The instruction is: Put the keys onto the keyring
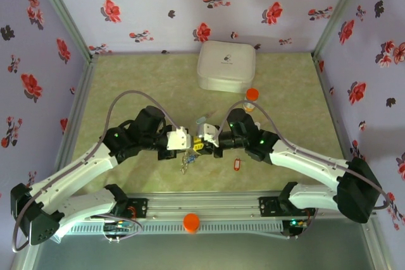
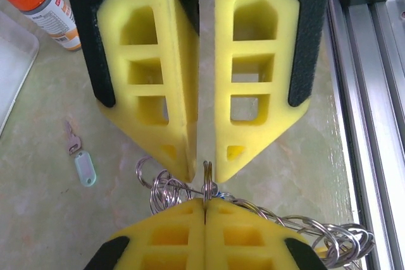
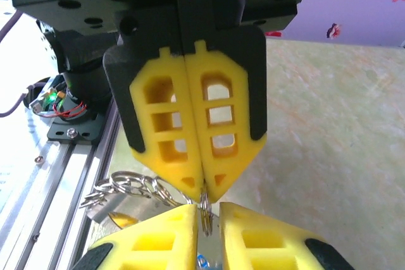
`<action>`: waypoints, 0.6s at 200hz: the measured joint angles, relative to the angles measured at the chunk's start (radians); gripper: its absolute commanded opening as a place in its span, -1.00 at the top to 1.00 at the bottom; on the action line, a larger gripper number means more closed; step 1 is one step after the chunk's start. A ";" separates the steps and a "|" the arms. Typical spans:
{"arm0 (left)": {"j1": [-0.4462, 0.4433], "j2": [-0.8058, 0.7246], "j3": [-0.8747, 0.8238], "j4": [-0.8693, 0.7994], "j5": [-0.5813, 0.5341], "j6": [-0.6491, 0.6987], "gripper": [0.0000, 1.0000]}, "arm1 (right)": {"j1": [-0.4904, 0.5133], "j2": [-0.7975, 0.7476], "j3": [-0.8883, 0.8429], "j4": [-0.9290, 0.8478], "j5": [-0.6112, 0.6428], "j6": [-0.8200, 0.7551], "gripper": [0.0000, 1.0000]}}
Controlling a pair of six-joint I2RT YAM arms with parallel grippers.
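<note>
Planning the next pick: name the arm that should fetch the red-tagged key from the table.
Right. The red-tagged key lies nearest the right fingers, which stand slightly apart; the left fingers are shut on the keyring and should probably hold it steady.

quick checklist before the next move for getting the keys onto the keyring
1. Left tool shut on the keyring: ok.
2. Right tool clamped on the keyring: not ok, its fingers stand slightly apart either side of it.
3. A key already threaded on: cannot tell, the bunched loops hide it.
4. Loose keys in sight: ok, the pale-tagged key and the red-tagged key lie on the table.
5. Orange-capped bottle apart from both tools: ok.
</note>
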 measured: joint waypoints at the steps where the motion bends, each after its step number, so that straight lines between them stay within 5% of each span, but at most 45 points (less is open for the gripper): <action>1: 0.000 0.000 0.000 0.000 0.000 0.000 1.00 | 0.000 0.000 0.000 0.001 0.000 0.000 0.69; 50: -0.001 0.000 0.000 0.000 0.000 -0.001 1.00 | 0.006 0.030 0.000 0.018 -0.006 -0.003 0.70; 73: -0.001 0.000 0.000 -0.004 -0.001 -0.004 1.00 | 0.007 0.032 0.000 0.015 -0.006 -0.005 1.00; 92: -0.001 0.000 0.000 -0.010 -0.002 -0.008 1.00 | 0.010 0.032 0.000 0.014 -0.004 -0.015 1.00; 105: 0.000 0.000 0.000 -0.007 -0.004 -0.020 0.38 | 0.010 0.031 -0.001 0.016 -0.002 -0.015 1.00; 120: 0.021 -0.013 -0.007 0.024 0.010 -0.066 0.16 | 0.008 0.025 -0.017 0.035 -0.003 -0.011 1.00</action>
